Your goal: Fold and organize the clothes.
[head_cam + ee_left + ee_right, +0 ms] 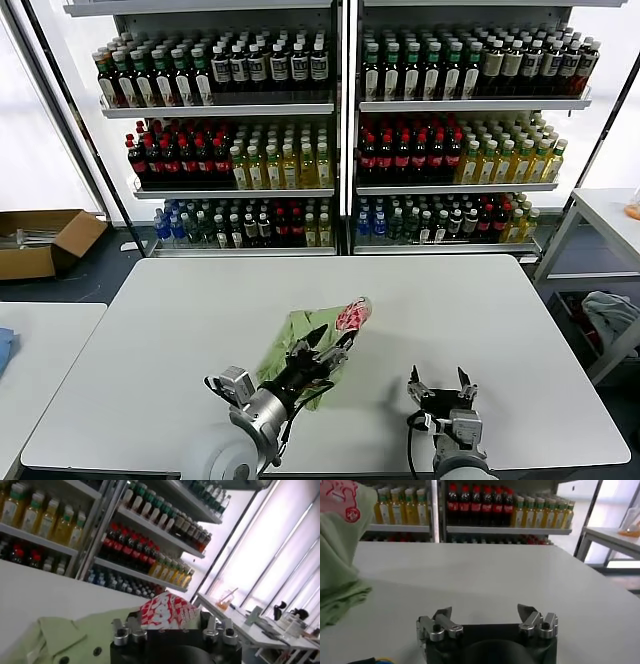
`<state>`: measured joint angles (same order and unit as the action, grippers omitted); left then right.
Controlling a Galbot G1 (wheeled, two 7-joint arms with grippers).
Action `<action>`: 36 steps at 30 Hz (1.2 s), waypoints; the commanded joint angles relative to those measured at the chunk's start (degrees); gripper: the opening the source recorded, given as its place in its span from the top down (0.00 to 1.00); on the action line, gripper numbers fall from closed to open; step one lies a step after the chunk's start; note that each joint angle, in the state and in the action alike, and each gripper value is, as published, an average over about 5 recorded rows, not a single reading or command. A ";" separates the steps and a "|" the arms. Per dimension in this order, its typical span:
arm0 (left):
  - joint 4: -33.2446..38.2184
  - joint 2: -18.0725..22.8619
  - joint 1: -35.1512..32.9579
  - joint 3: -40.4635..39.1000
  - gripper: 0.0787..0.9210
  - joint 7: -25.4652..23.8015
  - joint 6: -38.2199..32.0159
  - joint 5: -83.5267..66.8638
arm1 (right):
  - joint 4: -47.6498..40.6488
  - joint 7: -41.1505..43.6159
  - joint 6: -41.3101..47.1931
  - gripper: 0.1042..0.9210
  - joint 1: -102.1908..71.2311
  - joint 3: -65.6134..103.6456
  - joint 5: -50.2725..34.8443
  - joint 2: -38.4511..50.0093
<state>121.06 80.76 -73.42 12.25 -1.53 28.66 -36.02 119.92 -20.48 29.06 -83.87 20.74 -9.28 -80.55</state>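
Note:
The clothes are one light green polo shirt (288,348) hanging bunched over the white table (180,320), just left of centre. Its red-and-white print (353,314) is folded up at the far end. My left gripper (330,344) reaches over the shirt with its fingers spread; in the left wrist view the print (165,611) sits between the open fingers (121,631) of the left gripper (170,629), and the collar and dark buttons (65,647) lie beside it. My right gripper (440,380) moves through the air, open and empty, near the table's front edge, right of the shirt (337,565); nothing lies between its fingertips (485,612).
Shelves of bottles (330,130) stand behind the table. A cardboard box (40,240) sits on the floor at far left, above a second table (40,340). At the right stands a side table (610,210) with a pale cloth bundle (610,315) below.

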 commanded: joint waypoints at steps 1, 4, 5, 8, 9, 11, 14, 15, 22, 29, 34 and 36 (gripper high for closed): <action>2.87 -0.06 -1.76 0.20 0.24 -0.37 -1.45 -0.68 | -1.95 -1.12 3.28 0.12 6.95 -4.53 -4.56 -0.33; 1.42 0.19 -1.81 -0.28 0.16 -0.49 -2.12 0.27 | -2.29 -1.02 3.13 0.12 6.84 -4.48 -4.60 -0.23; 1.17 0.21 -1.75 -0.35 0.14 -0.49 -2.26 0.29 | -2.42 -1.00 3.05 0.12 6.74 -4.30 -4.64 -0.16; 0.89 0.13 -1.42 -0.38 0.12 -0.55 -2.32 0.21 | -2.21 -0.89 3.10 0.12 6.45 -2.97 -4.97 0.36; 0.88 0.06 -1.29 -0.27 0.12 -0.54 -2.30 0.18 | -1.79 -0.86 3.30 0.12 6.37 -2.07 -5.40 0.81; 0.85 -0.16 -1.09 0.18 0.12 -0.46 -2.29 0.03 | -0.44 -0.94 3.75 0.12 6.33 0.48 -7.33 2.27; 0.57 -0.39 -0.82 1.34 0.12 -0.05 -2.34 0.11 | 1.45 -1.41 4.11 0.12 6.49 3.99 -13.79 4.57; 0.40 -0.38 -0.68 1.81 0.12 0.30 -2.36 0.42 | 1.87 -1.64 4.13 0.12 6.45 4.57 -16.80 5.02; 0.05 -1.88 0.90 6.62 0.12 7.55 2.27 5.12 | 3.25 -5.24 4.33 0.12 5.85 0.42 -34.87 6.26; 2.03 -4.20 -0.85 11.22 0.12 8.91 4.09 6.71 | 3.11 -11.22 4.37 0.12 6.44 -5.18 -44.90 6.88; 3.07 -4.56 -2.21 13.46 0.12 8.75 3.97 6.62 | 2.16 -13.98 4.34 0.14 5.50 -6.77 -47.31 6.34; 3.33 -4.54 -2.53 13.86 0.12 8.70 3.93 6.59 | 1.96 -14.67 4.33 0.18 5.09 -7.14 -47.56 6.14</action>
<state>123.37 77.21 -74.71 21.68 5.06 31.02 -30.94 122.00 -29.24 33.17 -78.22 17.25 -44.72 -74.94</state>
